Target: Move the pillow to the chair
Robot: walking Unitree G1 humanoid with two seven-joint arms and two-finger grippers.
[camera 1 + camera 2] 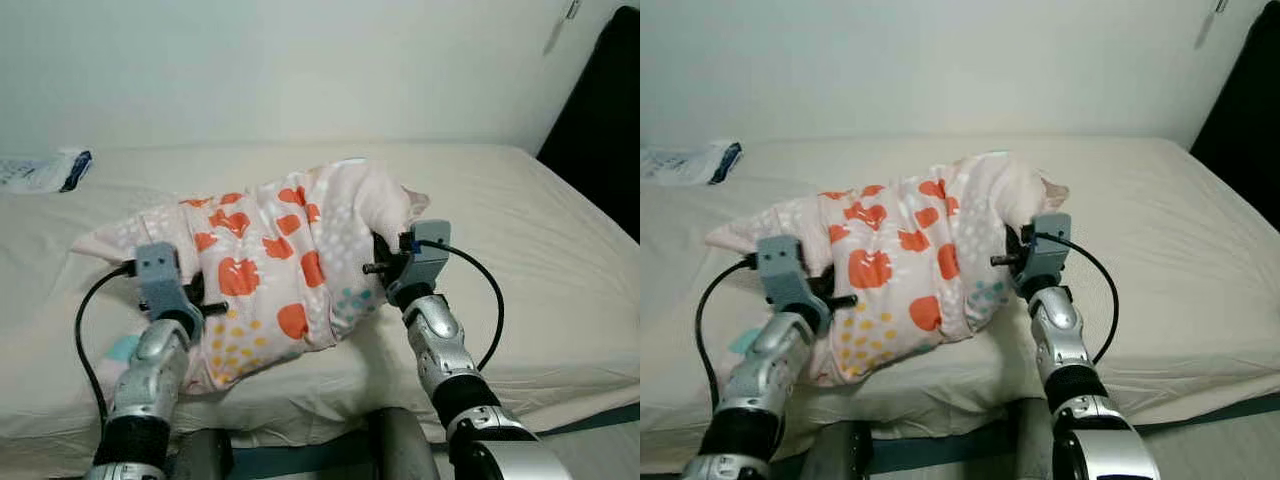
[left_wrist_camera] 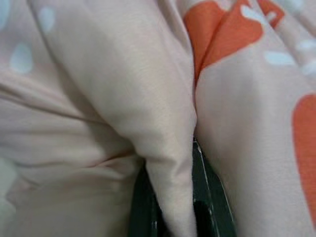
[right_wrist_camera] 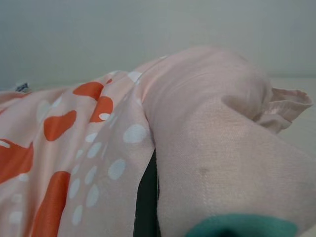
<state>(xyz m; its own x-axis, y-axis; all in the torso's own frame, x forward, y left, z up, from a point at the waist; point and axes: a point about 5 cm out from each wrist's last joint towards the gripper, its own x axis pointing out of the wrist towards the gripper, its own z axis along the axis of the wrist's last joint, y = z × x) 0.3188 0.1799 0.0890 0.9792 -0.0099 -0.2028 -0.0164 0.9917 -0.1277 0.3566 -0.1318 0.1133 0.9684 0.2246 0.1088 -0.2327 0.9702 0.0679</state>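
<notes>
A pink pillow (image 1: 270,260) with orange hearts and white dots lies bunched up on the bed, squeezed between my two arms. My left gripper (image 1: 205,300) presses into its left side. In the left wrist view a fold of the pillow fabric (image 2: 168,148) is pinched between the dark fingers (image 2: 210,207). My right gripper (image 1: 378,266) is buried in the pillow's right side. In the right wrist view the cloth (image 3: 207,148) wraps over one dark finger (image 3: 146,197). The fingertips are hidden in the fabric.
The bed (image 1: 520,220) with a cream sheet stretches wide to both sides, its front edge close to my body. A white and blue packet (image 1: 45,170) lies at the back left. A dark object (image 1: 600,120) stands at the right, and a white wall runs behind.
</notes>
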